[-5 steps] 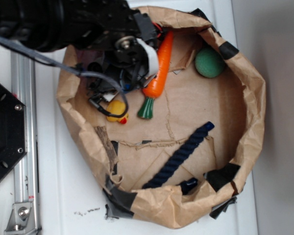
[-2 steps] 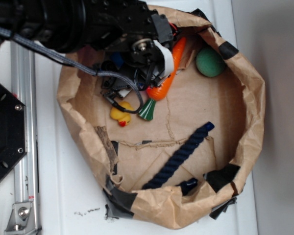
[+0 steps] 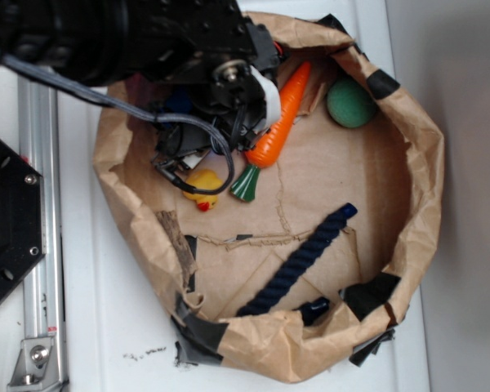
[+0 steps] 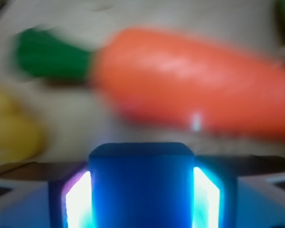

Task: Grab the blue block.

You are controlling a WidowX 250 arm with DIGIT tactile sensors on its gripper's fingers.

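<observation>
Below me spreads the crumpled brown paper bag, opened flat into a wide bowl with black tape patching its rim, lying on a white table with a metal rail along one side. My dark arm reaches in over the bag's upper edge and hides much of that corner. Across the bag's floor lies a long navy twisted rope, running diagonally toward the lower rim, well apart from everything else. An orange carrot with a green top slants just beside my wrist, its green end pointing down toward the bag's centre. A green ball sits near the far upper wall, beyond the carrot's tip. A small yellow duck rests under my cables, near the carrot's green end. My gripper is closed around the blue block, which fills the gap between my two fingers in the wrist view, their pads pressed against its sides; in the exterior view I see only a sliver of blue beneath my housing
</observation>
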